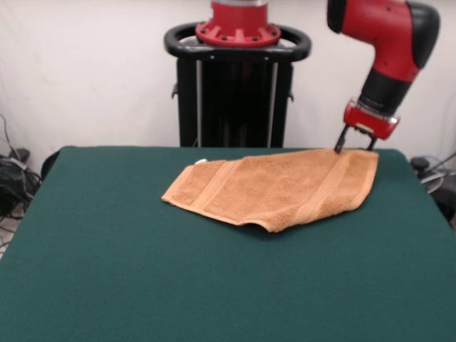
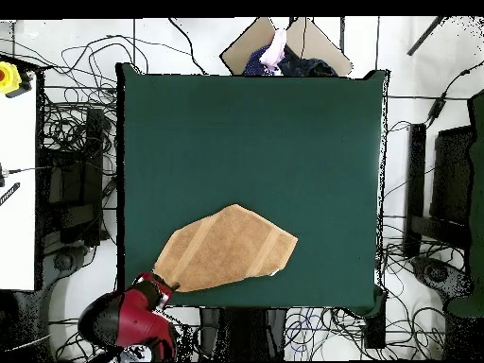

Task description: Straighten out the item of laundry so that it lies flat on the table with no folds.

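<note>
I could read no brand, label text or writing anywhere; the small white tag (image 1: 201, 162) on the hand towel (image 1: 274, 187) was too tiny for me to make out any print.

From my seat the claw (image 1: 355, 146) hung at the towel's far corner, its two thin dark fingers (image 1: 340, 141) pointing down with a wide gap showing between them, tips right at the cloth's edge. Whether they actually pinched the terry I could not tell.

The towel spread away from the claw across the bench (image 1: 142, 271), reaching toward the bench's middle, one of its nearer corners bearing the tag. It was tan-orange looped terry, soft and nubby, crossed by two flatter woven bands (image 1: 324, 187). Its outline was irregular rather than square: the front edge farthest from the claw curled up in a small fold, casting a shadow beneath.

In the overhead view the towel (image 2: 227, 248) lay just beyond the claw (image 2: 168, 284), near the bench's (image 2: 246, 123) robot-side edge. The bench top was dark green and felt-like, matte and rectangular. The arm's housing (image 1: 388, 32) was glossy red and black, rounded.
</note>
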Tool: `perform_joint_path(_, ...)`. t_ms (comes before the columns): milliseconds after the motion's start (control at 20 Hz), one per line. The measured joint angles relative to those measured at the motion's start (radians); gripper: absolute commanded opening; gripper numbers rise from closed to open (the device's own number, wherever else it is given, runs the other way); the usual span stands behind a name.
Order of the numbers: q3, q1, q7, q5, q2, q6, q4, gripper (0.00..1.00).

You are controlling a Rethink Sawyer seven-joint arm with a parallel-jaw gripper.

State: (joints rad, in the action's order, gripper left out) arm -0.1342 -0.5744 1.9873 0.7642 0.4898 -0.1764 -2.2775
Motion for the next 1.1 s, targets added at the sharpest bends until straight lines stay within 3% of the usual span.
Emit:
perform_joint_path(150, -0.054, -0.02, 0.0, -0.002, 0.031, 0.029, 0.001, 1.0)
perform_joint_path(550, -0.295, -0.032, 0.0, -0.052, 0.135, 0.272, 0.092, 1.0)
perform_joint_path(800, -0.362, -0.014, 0.0, -0.052, 0.111, 0.265, 0.16, 1.0)
perform_joint_path(1100, -0.363, 0.079, 0.0, -0.082, 0.096, 0.236, 0.212, 1.0)
